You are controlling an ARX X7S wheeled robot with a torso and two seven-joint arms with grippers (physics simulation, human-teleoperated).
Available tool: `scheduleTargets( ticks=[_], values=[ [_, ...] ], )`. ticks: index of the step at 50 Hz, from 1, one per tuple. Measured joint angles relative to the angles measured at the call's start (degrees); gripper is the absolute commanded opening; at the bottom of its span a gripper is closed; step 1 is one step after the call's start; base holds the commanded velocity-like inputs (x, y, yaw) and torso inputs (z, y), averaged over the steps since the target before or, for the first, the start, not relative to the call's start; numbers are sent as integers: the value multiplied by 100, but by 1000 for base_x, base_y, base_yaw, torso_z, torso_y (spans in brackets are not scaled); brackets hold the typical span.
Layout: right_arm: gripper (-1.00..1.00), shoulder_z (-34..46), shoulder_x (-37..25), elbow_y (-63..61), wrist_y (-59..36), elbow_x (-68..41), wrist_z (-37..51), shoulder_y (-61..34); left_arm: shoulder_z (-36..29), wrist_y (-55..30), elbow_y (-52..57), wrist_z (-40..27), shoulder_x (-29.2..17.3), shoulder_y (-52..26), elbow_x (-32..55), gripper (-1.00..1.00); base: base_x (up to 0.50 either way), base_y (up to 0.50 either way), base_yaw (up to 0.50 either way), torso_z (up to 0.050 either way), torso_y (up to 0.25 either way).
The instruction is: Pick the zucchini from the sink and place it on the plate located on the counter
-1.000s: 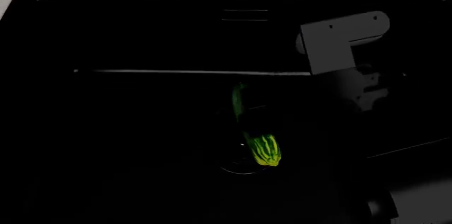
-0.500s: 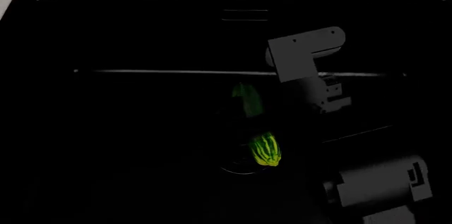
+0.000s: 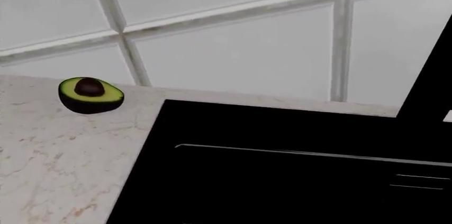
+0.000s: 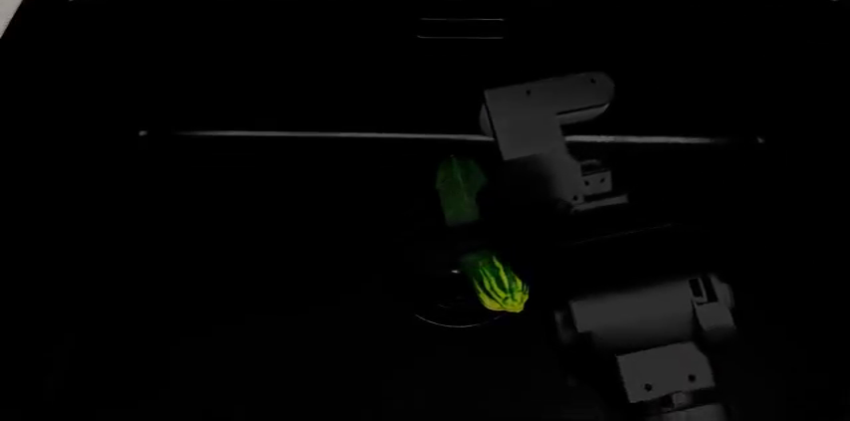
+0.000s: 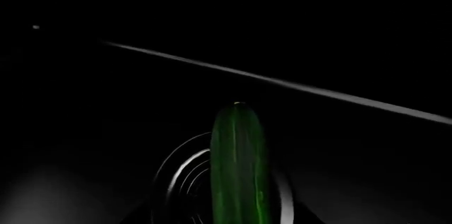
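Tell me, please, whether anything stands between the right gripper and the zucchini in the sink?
Nothing visible does. In the head view the right arm hangs beside the zucchini, which lies over the drain of the sink. The right wrist view shows only the zucchini against the dark basin; the fingers themselves are not visible.

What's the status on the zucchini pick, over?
Right gripper down in the sink beside the zucchini, jaw state unreadable. Left gripper out of view. Zucchini lies over the drain, not lifted. Nothing blocking.
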State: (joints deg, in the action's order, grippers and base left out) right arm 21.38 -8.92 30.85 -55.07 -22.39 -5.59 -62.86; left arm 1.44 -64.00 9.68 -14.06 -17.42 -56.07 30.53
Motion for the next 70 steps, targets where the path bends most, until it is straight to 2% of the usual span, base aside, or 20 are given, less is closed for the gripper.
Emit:
scheduleTargets(
  ticks=[28, 67, 68, 70],
  values=[
    [100, 168, 338, 1990, 1196, 200, -287, -329, 13, 36, 28, -28, -54, 51, 66, 100, 0, 0, 0, 0, 0],
    [100, 285, 431, 2802, 1670, 179, -374, -292, -1, 100, 46, -66, -93, 134, 151, 100, 0, 0, 0, 0, 0],
    [-100, 288, 429, 2802, 1671, 177, -375, -289, -4, 103, 44, -67, -93, 133, 152, 100, 0, 0, 0, 0, 0],
    [-100, 291, 388, 2745, 1710, 277, -311, -331, -9, 108, 41, -67, -95, 134, 154, 100, 0, 0, 0, 0, 0]
  ],
)
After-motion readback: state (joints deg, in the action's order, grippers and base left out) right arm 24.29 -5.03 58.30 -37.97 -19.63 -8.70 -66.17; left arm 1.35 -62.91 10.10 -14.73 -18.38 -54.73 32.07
